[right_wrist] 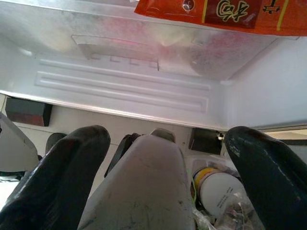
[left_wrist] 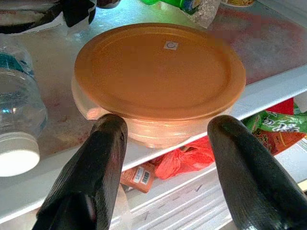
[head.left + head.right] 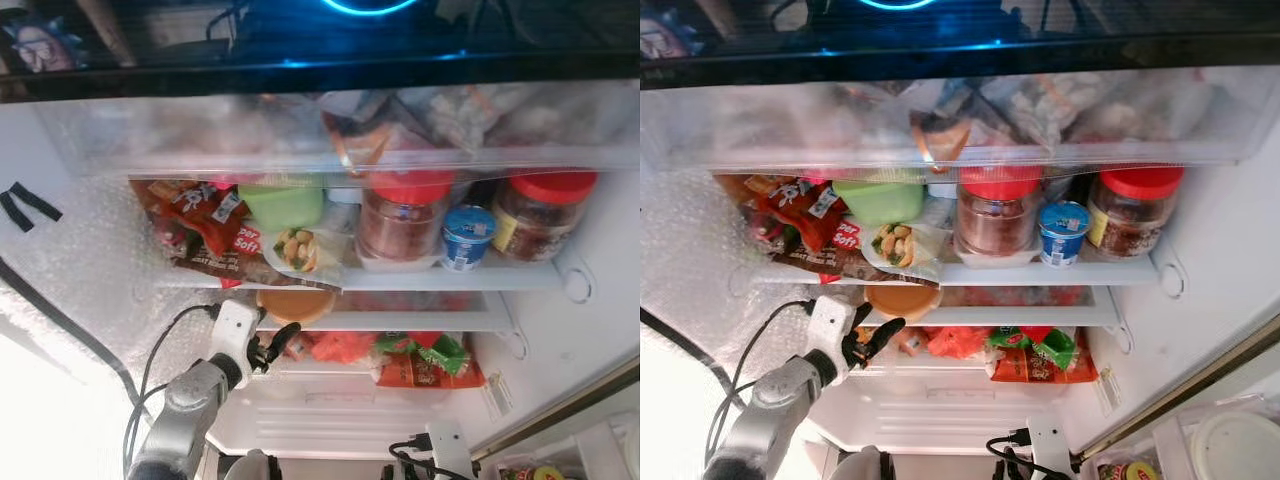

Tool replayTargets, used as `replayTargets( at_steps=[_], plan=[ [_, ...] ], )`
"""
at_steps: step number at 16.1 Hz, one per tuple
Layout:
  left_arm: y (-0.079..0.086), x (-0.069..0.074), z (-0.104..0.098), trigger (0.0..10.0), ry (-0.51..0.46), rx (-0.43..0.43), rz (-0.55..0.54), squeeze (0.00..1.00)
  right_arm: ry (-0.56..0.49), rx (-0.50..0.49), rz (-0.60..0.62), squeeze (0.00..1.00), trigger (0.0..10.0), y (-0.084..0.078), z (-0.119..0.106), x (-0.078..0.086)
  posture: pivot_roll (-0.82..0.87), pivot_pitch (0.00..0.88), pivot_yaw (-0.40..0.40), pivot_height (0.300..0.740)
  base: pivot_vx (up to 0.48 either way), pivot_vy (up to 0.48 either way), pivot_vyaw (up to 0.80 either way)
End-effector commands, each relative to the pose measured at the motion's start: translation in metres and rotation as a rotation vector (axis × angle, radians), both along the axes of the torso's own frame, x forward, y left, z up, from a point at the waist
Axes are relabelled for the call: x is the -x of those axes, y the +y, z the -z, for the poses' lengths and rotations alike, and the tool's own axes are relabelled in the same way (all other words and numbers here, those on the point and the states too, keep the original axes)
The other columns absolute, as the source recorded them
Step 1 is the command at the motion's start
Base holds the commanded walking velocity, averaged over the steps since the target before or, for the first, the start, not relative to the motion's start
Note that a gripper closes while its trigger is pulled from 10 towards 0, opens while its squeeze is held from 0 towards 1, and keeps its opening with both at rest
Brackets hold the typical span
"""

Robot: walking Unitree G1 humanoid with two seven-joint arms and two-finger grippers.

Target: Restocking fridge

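Note:
A round tub with an orange lid point(image 2: 158, 72) sits on the front of the fridge's middle glass shelf point(image 3: 400, 322), also seen as the tub point(image 3: 295, 303). My left gripper point(image 2: 168, 127) is open just in front of it, one finger point(image 2: 103, 158) to each side of its near rim, not touching. From the head it is raised at the shelf's front edge as the left gripper point(image 3: 275, 345). My right gripper point(image 1: 168, 134) hangs low below the fridge, open, with a pale grey rounded thing point(image 1: 144, 187) between its fingers, untouched.
The upper shelf holds two red-lidded jars point(image 3: 403, 215) point(image 3: 540, 215), a blue cup point(image 3: 467, 237), a green tub point(image 3: 282, 205) and snack packs point(image 3: 200, 225). Red and green packets point(image 3: 425, 362) lie below. A water bottle point(image 2: 17, 110) lies beside the orange tub. Door bins point(image 3: 1235, 445) stand right.

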State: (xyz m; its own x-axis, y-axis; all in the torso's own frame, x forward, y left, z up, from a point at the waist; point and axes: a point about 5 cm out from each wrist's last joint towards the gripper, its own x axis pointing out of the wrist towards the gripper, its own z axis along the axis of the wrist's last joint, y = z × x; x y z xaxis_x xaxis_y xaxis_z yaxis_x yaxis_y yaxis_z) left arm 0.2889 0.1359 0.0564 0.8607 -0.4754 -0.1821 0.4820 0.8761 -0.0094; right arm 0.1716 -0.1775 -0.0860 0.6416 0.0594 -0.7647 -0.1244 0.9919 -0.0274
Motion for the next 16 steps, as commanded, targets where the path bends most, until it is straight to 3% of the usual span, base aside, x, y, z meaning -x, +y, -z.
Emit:
replayTargets(
  at_steps=[1, 8, 10, 16],
  plan=[
    [0.004, -0.004, 0.003, 10.0, 0.007, -0.019, -0.027, 0.00, 0.046, 0.007, -0.026, 0.00, 10.0, 0.001, 0.005, 0.010, -0.03, 0.077, 0.027, 0.665, 0.000, 0.000, 0.00],
    [0.006, -0.030, 0.000, 10.0, -0.015, -0.016, -0.128, 0.00, 0.043, 0.005, -0.017, 0.00, 10.0, 0.001, 0.005, 0.010, -0.04, 0.073, 0.029, 0.665, 0.000, 0.000, 0.00],
    [0.004, -0.038, -0.006, 10.0, -0.028, 0.021, -0.156, 0.00, 0.043, 0.005, -0.021, 0.00, 10.0, 0.001, 0.005, 0.009, -0.04, 0.073, 0.027, 0.665, 0.000, 0.000, 0.00],
    [0.002, -0.025, 0.000, 10.0, -0.062, 0.030, -0.104, 0.00, 0.045, 0.005, -0.021, 0.00, 10.0, 0.001, 0.005, 0.010, -0.03, 0.068, 0.030, 0.665, 0.000, 0.000, 0.00]
  ],
)
